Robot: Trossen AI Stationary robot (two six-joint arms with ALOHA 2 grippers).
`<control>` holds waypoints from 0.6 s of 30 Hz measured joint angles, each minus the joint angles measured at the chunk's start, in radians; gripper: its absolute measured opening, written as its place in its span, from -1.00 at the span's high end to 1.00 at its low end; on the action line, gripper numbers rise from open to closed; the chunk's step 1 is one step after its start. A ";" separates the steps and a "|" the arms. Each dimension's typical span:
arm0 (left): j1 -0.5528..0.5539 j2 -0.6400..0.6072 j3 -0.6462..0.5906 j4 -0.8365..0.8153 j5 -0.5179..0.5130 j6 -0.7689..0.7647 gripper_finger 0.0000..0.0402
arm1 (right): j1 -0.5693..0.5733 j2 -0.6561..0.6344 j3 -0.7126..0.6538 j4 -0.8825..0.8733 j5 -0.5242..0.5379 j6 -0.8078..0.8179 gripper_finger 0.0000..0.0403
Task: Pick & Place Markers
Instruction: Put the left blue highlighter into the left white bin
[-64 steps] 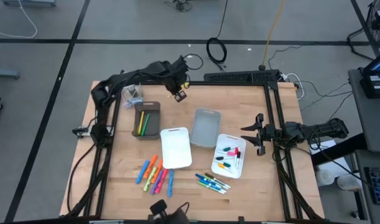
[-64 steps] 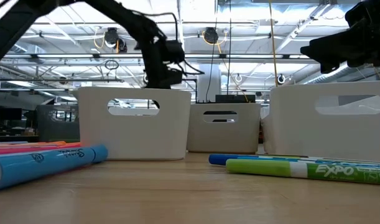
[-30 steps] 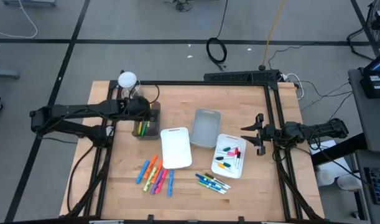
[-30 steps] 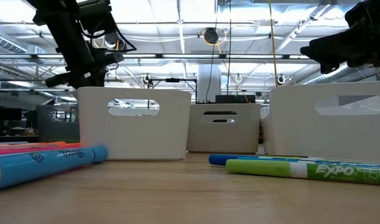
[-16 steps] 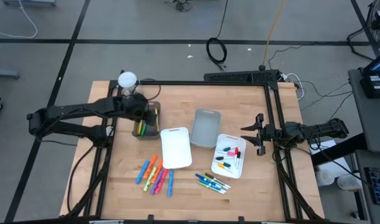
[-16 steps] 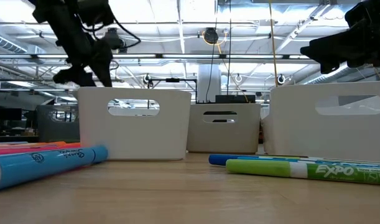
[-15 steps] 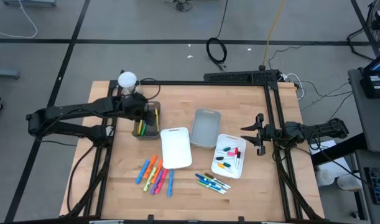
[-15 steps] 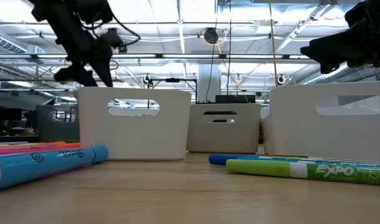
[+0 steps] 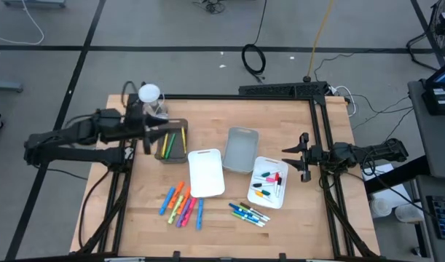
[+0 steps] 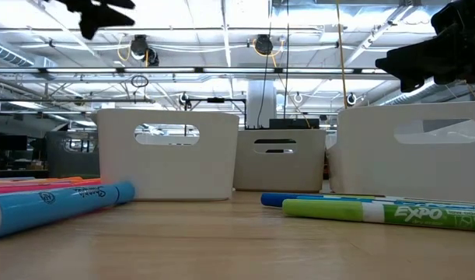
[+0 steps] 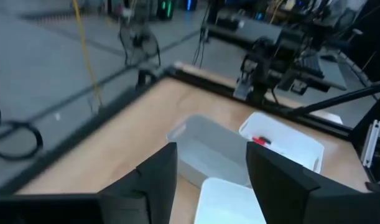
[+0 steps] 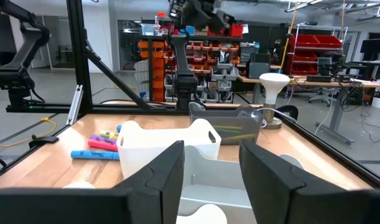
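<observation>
Though blurred, only the high view shows brown-tray markers (image 9: 167,144).

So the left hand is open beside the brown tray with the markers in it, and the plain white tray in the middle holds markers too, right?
Not quite. The high view shows the plain white tray empty. The rest holds: the left hand is open beside the brown tray, which has yellow and green markers in it.

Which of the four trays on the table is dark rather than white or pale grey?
The brown tray nearest the left hand. It alone is dark, and it holds yellow and green markers.
</observation>
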 joint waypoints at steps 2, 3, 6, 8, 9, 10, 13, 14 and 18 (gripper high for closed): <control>-0.013 -0.027 0.000 0.001 -0.017 0.027 0.06 | 0.000 0.000 0.000 0.000 0.000 0.000 0.30; -0.018 -0.034 0.000 0.002 -0.023 0.036 0.07 | 0.000 0.000 0.000 0.000 0.000 0.000 0.30; -0.023 -0.035 0.000 0.016 -0.028 0.036 0.07 | 0.000 0.000 0.000 0.000 0.000 0.000 0.30; -0.023 -0.035 0.000 0.032 -0.027 -0.021 0.05 | 0.000 0.000 0.000 0.000 0.000 0.000 0.30; -0.023 -0.032 0.000 0.030 -0.024 -0.060 0.04 | 0.000 0.000 0.000 0.000 0.000 0.000 0.30; -0.023 -0.026 0.000 0.031 -0.019 -0.097 0.03 | 0.000 0.000 0.000 0.000 0.000 0.000 0.30; -0.023 -0.007 0.000 0.037 0.013 -0.133 0.00 | 0.000 0.000 0.000 0.000 0.000 0.000 0.30; -0.023 0.005 0.000 0.037 0.027 -0.133 -0.01 | 0.000 0.000 0.000 0.000 0.000 0.000 0.30; -0.026 0.072 0.000 0.037 0.188 -0.172 0.00 | 0.000 0.000 0.000 0.000 0.000 0.000 0.30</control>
